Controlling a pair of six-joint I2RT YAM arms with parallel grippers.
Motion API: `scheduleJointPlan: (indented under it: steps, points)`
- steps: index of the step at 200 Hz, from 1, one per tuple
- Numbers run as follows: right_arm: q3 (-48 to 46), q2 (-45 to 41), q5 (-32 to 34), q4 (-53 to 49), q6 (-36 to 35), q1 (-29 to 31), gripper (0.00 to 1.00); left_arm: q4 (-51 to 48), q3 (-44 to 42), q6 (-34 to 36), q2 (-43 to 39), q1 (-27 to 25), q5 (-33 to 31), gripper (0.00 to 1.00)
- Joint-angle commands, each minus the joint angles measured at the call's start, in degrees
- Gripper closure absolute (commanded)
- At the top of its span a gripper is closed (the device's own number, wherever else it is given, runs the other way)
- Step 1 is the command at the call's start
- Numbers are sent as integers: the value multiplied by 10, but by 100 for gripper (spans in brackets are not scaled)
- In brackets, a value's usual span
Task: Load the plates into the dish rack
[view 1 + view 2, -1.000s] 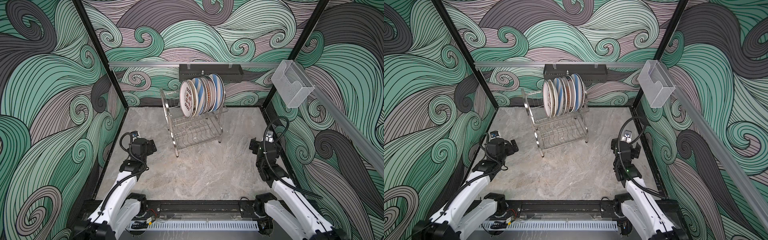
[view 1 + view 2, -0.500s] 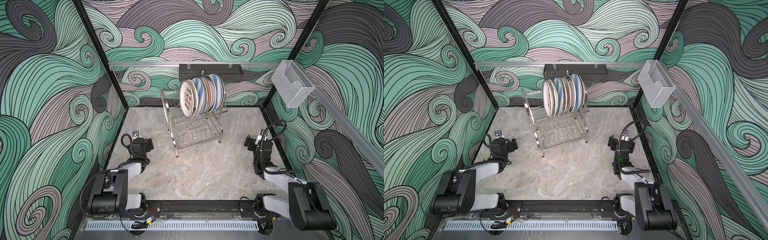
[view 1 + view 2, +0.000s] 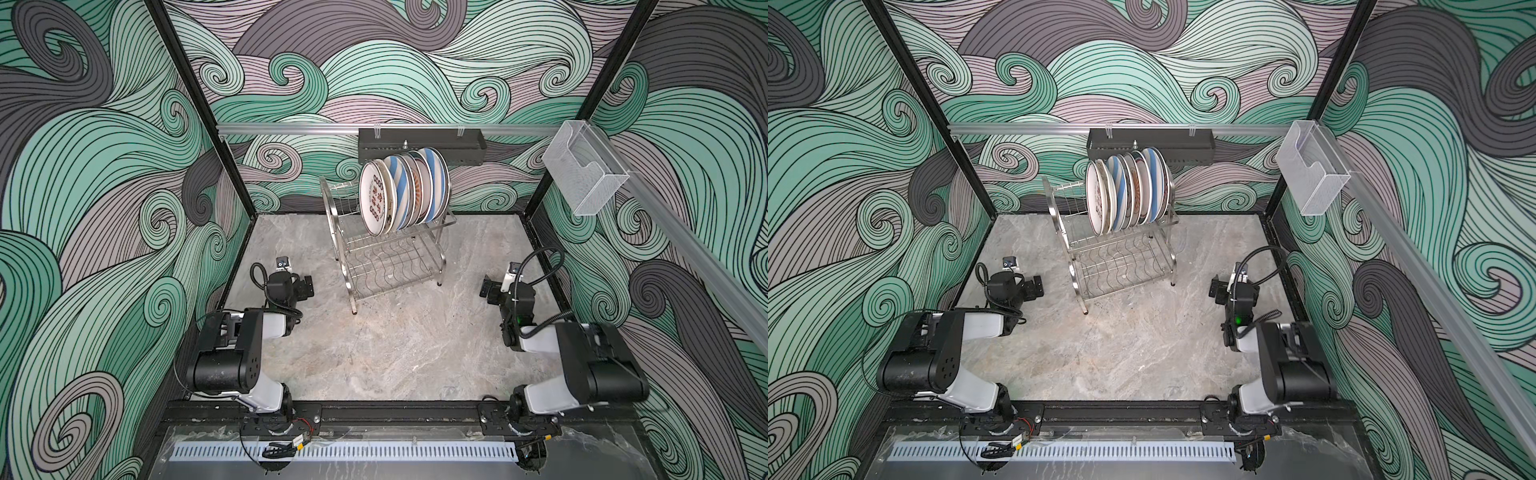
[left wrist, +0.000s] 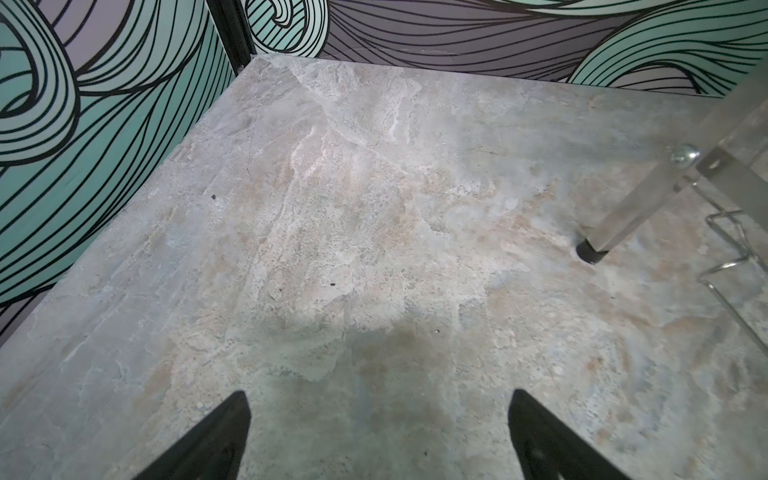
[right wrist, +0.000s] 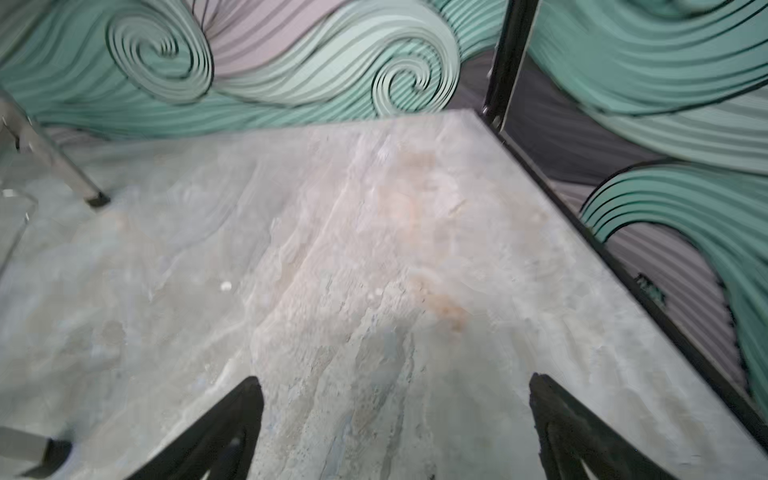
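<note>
Perhaps eight plates [image 3: 376, 197], one dish rack [image 3: 390, 268].

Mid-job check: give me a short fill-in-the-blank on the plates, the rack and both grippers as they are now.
1. The plates stand on edge in the ____ tier of the dish rack.
2. The lower tier of the dish rack holds ____ plates.
3. The left gripper and the right gripper are both ____, holding nothing.
Missing words: upper; no; open.
</note>
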Motion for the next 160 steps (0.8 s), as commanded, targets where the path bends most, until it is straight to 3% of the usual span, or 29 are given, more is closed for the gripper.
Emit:
scheduleJointPlan:
  steps: [1,12,29,160]
  points:
    - [44,1,-44,0,-23,6,1,5,13,7,-7,4,11,1]
    - [19,2,-50,43,-26,6,1,-3,14,5,-9,4,10,1]
    - [45,-1,-54,-14,-27,6,1,-1,14,6,-9,4,10,1]
    - [39,-1,-61,-2,-29,6,1,1,13,5,-9,4,10,1]
